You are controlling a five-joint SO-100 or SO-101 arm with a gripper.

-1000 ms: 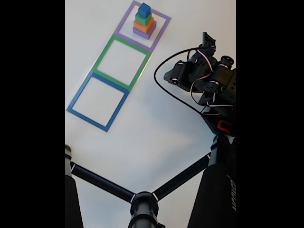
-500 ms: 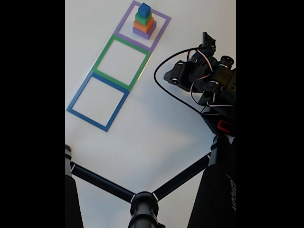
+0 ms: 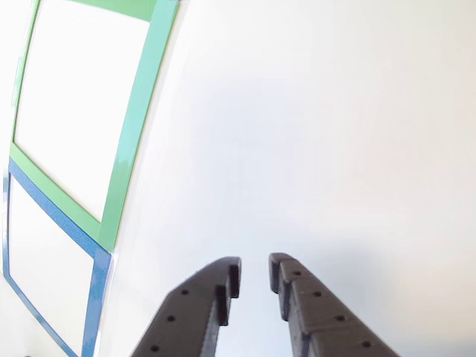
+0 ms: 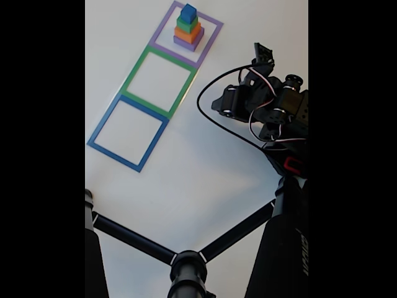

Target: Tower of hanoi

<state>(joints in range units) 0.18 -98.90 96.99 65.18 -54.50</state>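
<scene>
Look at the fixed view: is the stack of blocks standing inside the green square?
No, the stack of blocks stands inside the purple square; the green square holds nothing.

block stack (image 4: 188, 27) | 4 tiers: purple, orange, green, blue | upright | inside purple square (image 4: 210, 40)

The arm (image 4: 273, 108) sits folded at the right in the fixed view; its gripper (image 3: 254, 274) hangs empty, fingers (image 3: 223, 286) slightly apart
</scene>
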